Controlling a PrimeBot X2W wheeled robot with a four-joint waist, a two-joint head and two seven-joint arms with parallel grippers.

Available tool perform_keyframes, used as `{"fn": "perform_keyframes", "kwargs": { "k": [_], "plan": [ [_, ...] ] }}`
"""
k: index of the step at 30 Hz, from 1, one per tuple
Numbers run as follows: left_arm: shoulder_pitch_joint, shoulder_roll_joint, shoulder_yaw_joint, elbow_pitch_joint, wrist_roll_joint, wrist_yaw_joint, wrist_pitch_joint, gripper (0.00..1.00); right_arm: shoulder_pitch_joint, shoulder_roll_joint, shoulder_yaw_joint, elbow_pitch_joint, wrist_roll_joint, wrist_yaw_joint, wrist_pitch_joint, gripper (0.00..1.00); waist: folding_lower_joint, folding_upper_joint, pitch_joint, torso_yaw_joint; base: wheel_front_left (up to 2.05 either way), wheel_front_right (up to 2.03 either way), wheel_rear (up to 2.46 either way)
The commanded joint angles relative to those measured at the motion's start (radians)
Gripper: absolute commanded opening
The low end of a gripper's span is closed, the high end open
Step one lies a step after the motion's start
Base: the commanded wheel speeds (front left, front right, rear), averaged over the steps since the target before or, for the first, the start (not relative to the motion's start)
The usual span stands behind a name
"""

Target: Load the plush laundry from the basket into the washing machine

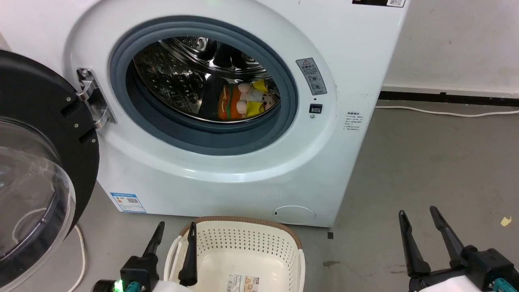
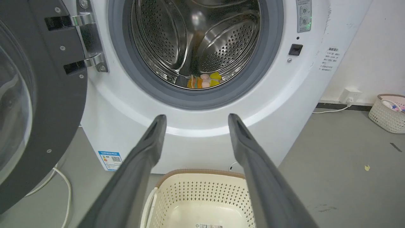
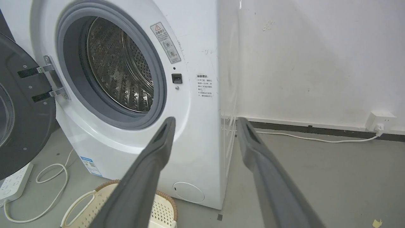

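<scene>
The plush laundry (image 1: 243, 101), pink, yellow and orange, lies inside the steel drum of the white washing machine (image 1: 227, 178); the left wrist view shows it (image 2: 204, 81) small at the drum's bottom. The black-framed round door (image 1: 36, 170) hangs open at the left. On the floor before the washer stands the cream basket (image 1: 243, 243), with just a label on its bottom. My left gripper (image 1: 175, 228) is open over the basket's left rim, nothing between its fingers. My right gripper (image 1: 417, 214) is open low at the right above bare floor, apart from everything.
Grey floor stretches to the right of the washer. A white cable (image 1: 446, 112) runs along the wall, and another cord (image 3: 50, 177) with a power strip (image 3: 14, 183) lies left of the washer. A second small basket (image 2: 387, 112) sits far right by the wall.
</scene>
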Motion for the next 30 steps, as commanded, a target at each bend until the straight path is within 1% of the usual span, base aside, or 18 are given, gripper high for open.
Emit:
{"fn": "perform_keyframes", "kwargs": {
  "k": [1, 2, 30],
  "plan": [
    [0.014, 0.0, 0.002, -0.006, 0.01, 0.006, -0.005, 1.0, 0.016, 0.0, 0.002, 0.003, 0.007, -0.001, -0.005, 1.0, -0.0001, 0.0, 0.002, 0.001, 0.0, 0.0, 0.0],
    [0.004, 0.0, 0.001, -0.004, 0.008, 0.001, 0.0, 0.0, 0.0, 0.0, 0.001, 0.0, 0.001, 0.0, 0.0, 0.0, -0.0001, 0.0, 0.001, 0.001, 0.0, 0.0, 0.0],
    [0.0, -0.017, 0.039, -0.035, 0.05, -0.018, 0.051, 0.0, -0.013, 0.0, 0.008, -0.012, -0.02, 0.0, 0.05, 0.0, 0.0, 0.0, -0.002, 0.001, 0.0, 0.0, 0.0]
  ]
}}
